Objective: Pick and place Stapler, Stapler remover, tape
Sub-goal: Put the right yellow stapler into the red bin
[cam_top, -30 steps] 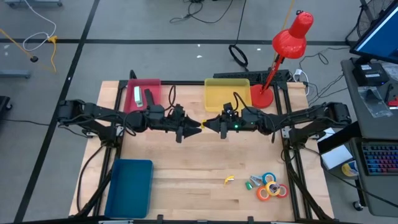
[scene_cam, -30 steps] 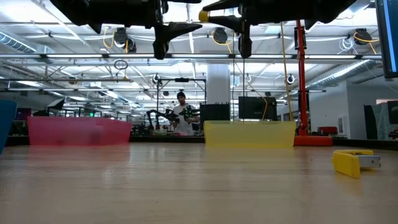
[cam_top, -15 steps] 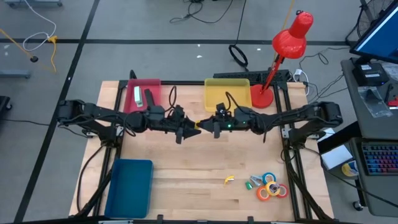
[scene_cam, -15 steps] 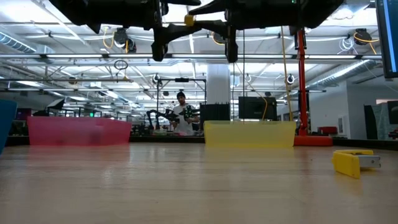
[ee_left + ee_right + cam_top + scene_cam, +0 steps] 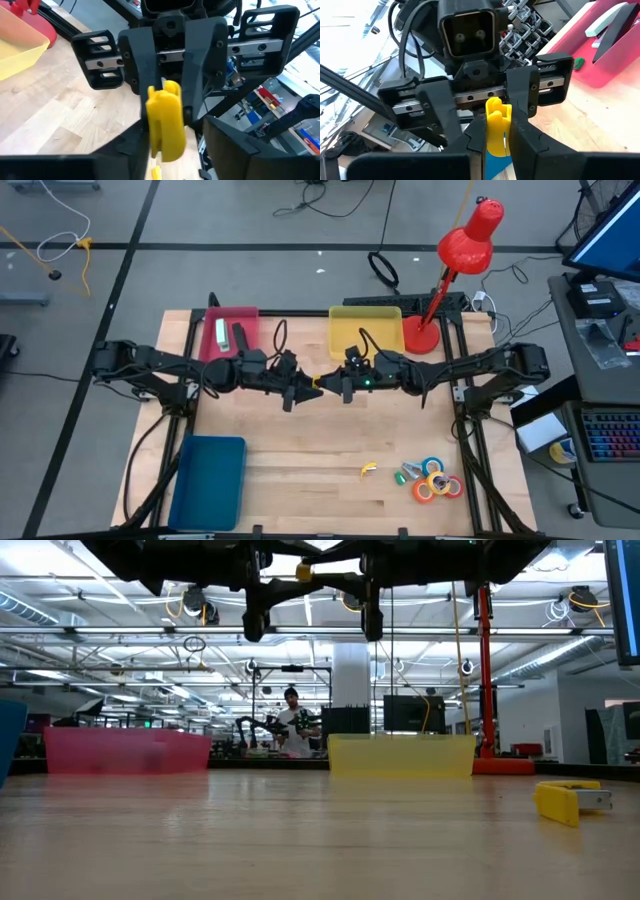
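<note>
Overhead layout, left to right. A blue tray [image 5: 209, 480] lies at the near left corner of the wooden table [image 5: 300, 450]. A pink tray [image 5: 229, 332] sits at the far left, holding a white stapler [image 5: 221, 333] and a dark one [image 5: 239, 337]. The left gripper [image 5: 311, 388] and the right gripper [image 5: 327, 385] meet tip to tip above mid-table, raised clear of the wood in the low view. Between them is a yellow stapler remover [image 5: 165, 121]. The right gripper is clenched on it, its fingers [image 5: 476, 137] pressed against both sides. The left gripper's fingers [image 5: 132, 60] flank the same piece; whether they press on it cannot be told. A yellow tray [image 5: 366, 330] stands behind the right arm, with a red desk lamp [image 5: 452, 265] just beside it. Near the front right lie a second yellow stapler remover [image 5: 368, 470] and, farther right, the tape rolls [image 5: 437, 480], clustered and touching.
</note>
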Controlling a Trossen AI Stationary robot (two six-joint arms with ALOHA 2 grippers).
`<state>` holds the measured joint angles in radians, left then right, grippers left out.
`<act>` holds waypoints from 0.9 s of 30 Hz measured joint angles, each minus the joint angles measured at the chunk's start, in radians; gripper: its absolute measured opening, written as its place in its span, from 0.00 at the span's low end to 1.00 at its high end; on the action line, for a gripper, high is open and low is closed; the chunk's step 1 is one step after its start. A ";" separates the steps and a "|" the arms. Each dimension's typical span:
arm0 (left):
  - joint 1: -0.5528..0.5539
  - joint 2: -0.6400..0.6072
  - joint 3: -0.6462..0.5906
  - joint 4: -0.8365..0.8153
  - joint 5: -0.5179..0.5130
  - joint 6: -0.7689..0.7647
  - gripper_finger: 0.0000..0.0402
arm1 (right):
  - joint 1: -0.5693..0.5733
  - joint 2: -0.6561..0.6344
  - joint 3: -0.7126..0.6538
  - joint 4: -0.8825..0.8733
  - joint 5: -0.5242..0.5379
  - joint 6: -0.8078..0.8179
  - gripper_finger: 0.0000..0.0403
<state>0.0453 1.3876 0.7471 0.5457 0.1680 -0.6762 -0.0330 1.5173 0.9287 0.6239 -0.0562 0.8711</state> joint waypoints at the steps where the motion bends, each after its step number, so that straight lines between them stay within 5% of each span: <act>1: 0.005 0.000 0.000 -0.002 0.011 0.001 0.39 | 0.000 0.000 0.000 0.000 0.000 0.004 0.11; 7: 0.027 0.001 0.000 -0.001 0.060 0.031 0.13 | 0.000 -0.002 0.000 -0.004 -0.002 0.022 0.11; 19: 0.034 0.001 -0.001 -0.029 0.093 0.026 0.13 | 0.000 0.000 0.001 -0.031 0.002 -0.014 0.17; 27: 0.016 -0.001 -0.001 -0.132 0.140 -0.013 0.13 | -0.001 0.001 -0.001 -0.062 0.003 -0.021 0.32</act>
<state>0.0612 1.3869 0.7464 0.4134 0.3079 -0.6889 -0.0338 1.5181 0.9281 0.5621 -0.0536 0.8505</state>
